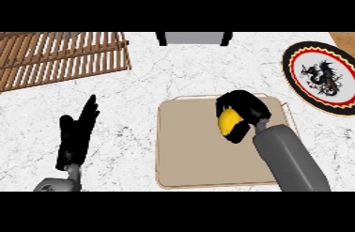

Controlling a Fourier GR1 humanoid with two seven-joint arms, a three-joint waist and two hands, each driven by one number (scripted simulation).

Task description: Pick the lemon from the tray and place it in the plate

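Observation:
A yellow lemon (227, 122) shows inside the curled fingers of my right hand (244, 110), over the upper right part of the beige tray (187, 151). Much of the lemon is hidden by the black fingers. The plate (303, 66), white with a black and red rim and a dark dragon figure, lies at the far right of the counter, apart from the tray. At the lower left my left hand (75, 135) rests open with fingers pointing up, off the tray.
A wooden slatted rack (59, 57) covers the upper left of the marble counter. A grey and black object (193, 38) stands at the top middle edge. A wooden surface (344, 37) shows at the top right corner.

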